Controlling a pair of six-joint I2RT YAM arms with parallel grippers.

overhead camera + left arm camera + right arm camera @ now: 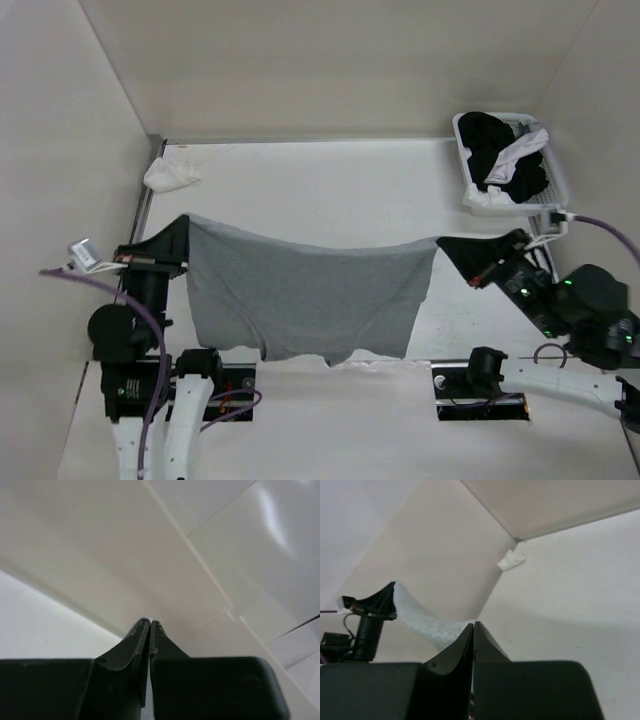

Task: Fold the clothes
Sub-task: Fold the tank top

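Grey tank top [300,295] hangs stretched between left jaws and right jaws, both clamped tight on its top corners; we lose the near edge of the counter [330,190] behind its hem.

No legible text or markings

The light grey tank top [300,300] hangs spread wide above the counter [330,190], held up by its two upper corners, top edge sagging mid-span, uneven lower edge at the counter's near side.
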